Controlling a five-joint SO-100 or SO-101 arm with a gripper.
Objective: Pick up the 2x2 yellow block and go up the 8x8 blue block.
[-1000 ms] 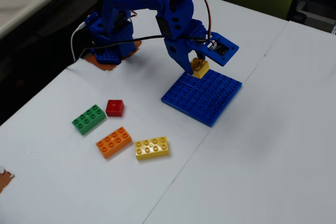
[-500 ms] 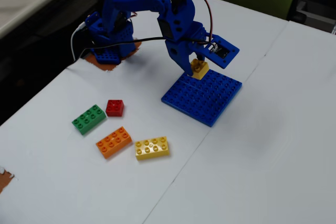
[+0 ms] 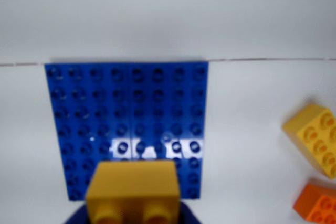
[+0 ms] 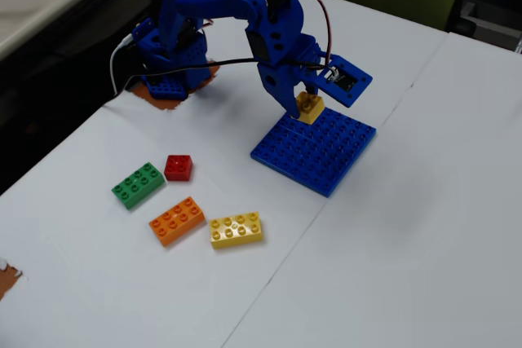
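Observation:
My gripper [image 4: 308, 106] is shut on the 2x2 yellow block [image 4: 310, 107], a small square brick. In the wrist view the yellow block [image 3: 133, 187] fills the bottom centre, with blue jaws on both sides of it. The 8x8 blue block [image 4: 316, 151] is a flat studded baseplate lying on the white table. The yellow block hangs at the baseplate's near-arm edge; I cannot tell whether it touches the studs. In the wrist view the baseplate [image 3: 126, 108] spreads out just beyond the block.
Left of the baseplate in the fixed view lie a red brick [image 4: 179, 167], a green brick [image 4: 138, 185], an orange brick [image 4: 177, 220] and a longer yellow brick [image 4: 236, 230]. The wrist view shows the longer yellow brick [image 3: 315, 137] and the orange brick [image 3: 316, 203] at right.

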